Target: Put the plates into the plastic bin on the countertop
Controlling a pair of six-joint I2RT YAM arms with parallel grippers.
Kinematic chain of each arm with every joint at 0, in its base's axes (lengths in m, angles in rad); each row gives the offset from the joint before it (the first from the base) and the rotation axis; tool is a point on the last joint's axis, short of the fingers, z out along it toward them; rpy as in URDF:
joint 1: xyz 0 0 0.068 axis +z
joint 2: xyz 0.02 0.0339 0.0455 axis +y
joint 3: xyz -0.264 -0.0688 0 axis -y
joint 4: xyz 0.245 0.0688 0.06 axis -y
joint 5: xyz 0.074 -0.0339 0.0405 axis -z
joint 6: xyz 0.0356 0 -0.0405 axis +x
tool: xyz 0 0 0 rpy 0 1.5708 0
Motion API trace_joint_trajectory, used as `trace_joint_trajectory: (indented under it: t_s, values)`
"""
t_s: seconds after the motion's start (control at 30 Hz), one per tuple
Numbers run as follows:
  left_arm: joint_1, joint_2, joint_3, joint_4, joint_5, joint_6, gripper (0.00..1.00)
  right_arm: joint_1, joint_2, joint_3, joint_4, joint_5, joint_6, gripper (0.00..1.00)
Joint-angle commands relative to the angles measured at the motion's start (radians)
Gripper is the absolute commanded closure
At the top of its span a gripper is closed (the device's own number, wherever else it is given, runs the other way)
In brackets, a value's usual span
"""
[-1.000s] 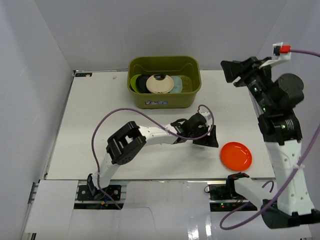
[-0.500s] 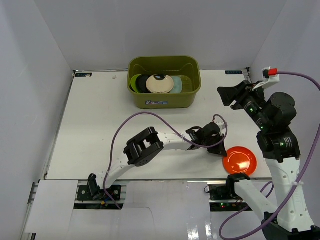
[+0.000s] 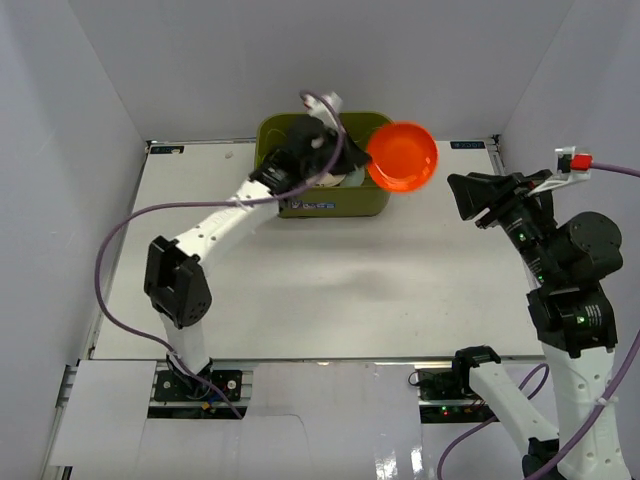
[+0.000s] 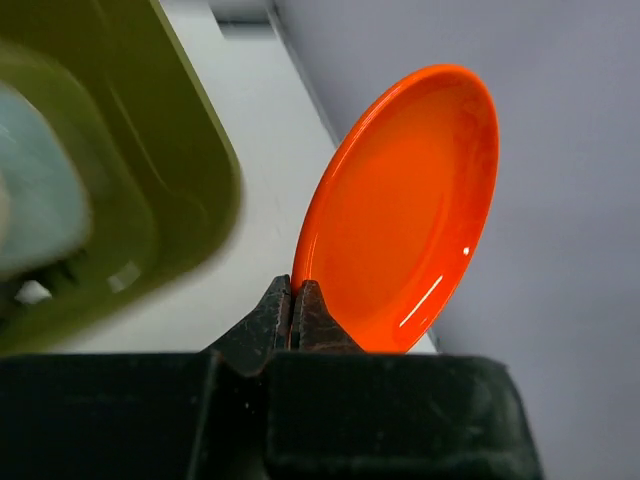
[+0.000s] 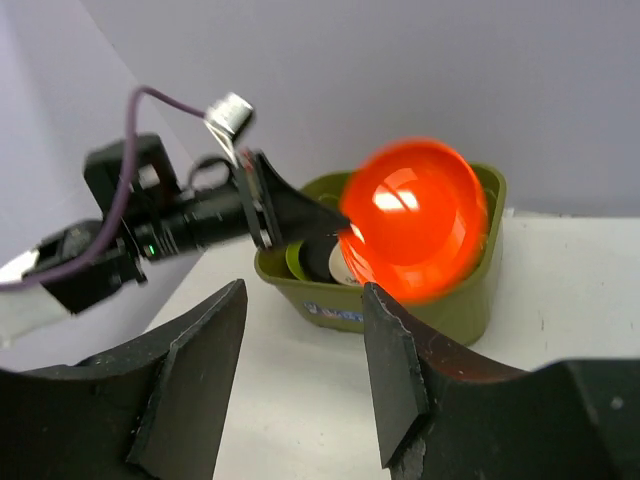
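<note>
An orange plate [image 3: 402, 156] hangs in the air, tilted on edge, above the right end of the olive-green plastic bin [image 3: 372, 203]. My left gripper [image 3: 352, 160] is shut on its rim; the left wrist view has both fingertips [image 4: 312, 305] pinching the plate [image 4: 405, 205] beside the bin's corner [image 4: 190, 150]. In the right wrist view, lime green [image 5: 296, 258], black [image 5: 320, 262] and cream [image 5: 350, 270] plates lie in the bin [image 5: 465, 305] behind the orange plate [image 5: 415, 220]. My right gripper [image 3: 468, 198] stands open and empty, to the right of the bin, above the countertop [image 3: 320, 280].
White walls close the countertop on three sides. The left arm stretches diagonally from its base to the bin, and its purple cable [image 3: 108, 250] loops out over the left side. The right arm's upright column [image 3: 575, 320] stands at the right edge.
The left gripper shut on the orange plate at the near right of the countertop, lifted it and swung it up over the bin. The right arm shifted slightly.
</note>
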Motion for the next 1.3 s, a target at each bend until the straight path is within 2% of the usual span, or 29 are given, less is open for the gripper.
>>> trace_joint_trajectory:
  t_s: [0.0, 0.03, 0.1, 0.13, 0.23, 0.43, 0.5, 0.53, 0.6, 0.63, 0.67, 0.7, 0.73, 0.77, 0.8, 0.87, 0.93, 1.0, 1.07, 1.1, 1.13, 1.17, 1.2, 1.27]
  values:
    - [0.136, -0.009, 0.141, -0.167, -0.070, 0.123, 1.00, 0.000, -0.039, -0.017, 0.092, 0.036, 0.016, 0.44]
    - [0.209, 0.007, 0.163, -0.180, -0.058, 0.124, 1.00, 0.000, -0.039, -0.028, 0.096, 0.036, 0.016, 0.44]
    - [0.268, 0.100, 0.235, -0.213, -0.038, 0.123, 1.00, 0.000, -0.036, -0.064, 0.102, 0.028, 0.018, 0.44]
    - [0.315, 0.144, 0.335, -0.264, -0.033, 0.123, 1.00, -0.002, -0.034, -0.080, 0.102, 0.025, 0.019, 0.44]
    - [0.367, 0.306, 0.497, -0.349, -0.015, 0.123, 1.00, 0.000, -0.031, -0.140, 0.107, 0.013, 0.024, 0.44]
    - [0.397, 0.415, 0.520, -0.348, 0.003, 0.111, 0.99, 0.000, -0.037, -0.221, 0.099, 0.021, 0.016, 0.44]
    - [0.400, 0.428, 0.517, -0.346, 0.000, 0.111, 0.86, 0.000, -0.039, -0.256, 0.101, 0.007, 0.021, 0.44]
    - [0.403, 0.431, 0.507, -0.346, 0.005, 0.109, 0.72, 0.000, -0.040, -0.267, 0.104, 0.004, 0.027, 0.44]
    - [0.409, 0.425, 0.490, -0.345, 0.008, 0.109, 0.58, 0.000, -0.043, -0.291, 0.107, 0.001, 0.029, 0.44]
    - [0.411, 0.405, 0.484, -0.343, 0.007, 0.107, 0.47, 0.000, -0.045, -0.296, 0.107, 0.002, 0.029, 0.44]
    - [0.412, 0.388, 0.476, -0.342, 0.011, 0.109, 0.28, 0.000, -0.043, -0.298, 0.107, 0.002, 0.029, 0.43]
    - [0.414, 0.370, 0.462, -0.334, 0.011, 0.111, 0.21, 0.000, -0.043, -0.299, 0.107, 0.001, 0.029, 0.40]
    - [0.414, 0.347, 0.456, -0.328, 0.011, 0.117, 0.11, 0.001, -0.040, -0.299, 0.107, -0.001, 0.029, 0.38]
    - [0.414, 0.295, 0.451, -0.323, 0.013, 0.118, 0.05, 0.000, -0.034, -0.301, 0.108, -0.005, 0.030, 0.36]
    - [0.415, 0.266, 0.438, -0.308, 0.026, 0.118, 0.02, 0.001, -0.029, -0.301, 0.108, -0.013, 0.033, 0.30]
    - [0.414, 0.194, 0.410, -0.288, 0.040, 0.118, 0.02, 0.001, -0.023, -0.307, 0.113, -0.022, 0.041, 0.22]
    - [0.412, 0.062, 0.329, -0.239, 0.053, 0.117, 0.02, 0.001, -0.023, -0.311, 0.115, -0.031, 0.050, 0.04]
    - [0.411, -0.093, 0.257, -0.196, 0.066, 0.121, 0.02, 0.001, -0.025, -0.311, 0.113, -0.050, 0.050, 0.10]
    - [0.411, -0.211, 0.102, -0.155, 0.100, 0.140, 0.02, 0.003, -0.035, -0.311, 0.105, -0.068, 0.047, 0.10]
    - [0.411, -0.341, 0.041, -0.118, 0.115, 0.147, 0.02, 0.003, -0.042, -0.311, 0.098, -0.073, 0.039, 0.10]
    - [0.409, -0.403, -0.075, -0.116, 0.126, 0.149, 0.02, 0.003, -0.048, -0.305, 0.086, -0.068, 0.026, 0.10]
    - [0.409, -0.466, -0.130, -0.118, 0.131, 0.153, 0.02, 0.003, -0.064, -0.298, 0.067, -0.049, 0.016, 0.10]
    - [0.409, -0.599, -0.186, -0.121, 0.148, 0.160, 0.02, 0.003, -0.072, -0.276, 0.021, -0.030, 0.006, 0.10]
    - [0.407, -0.742, -0.366, -0.122, 0.146, 0.169, 0.02, 0.003, -0.106, -0.258, -0.034, 0.031, -0.013, 0.10]
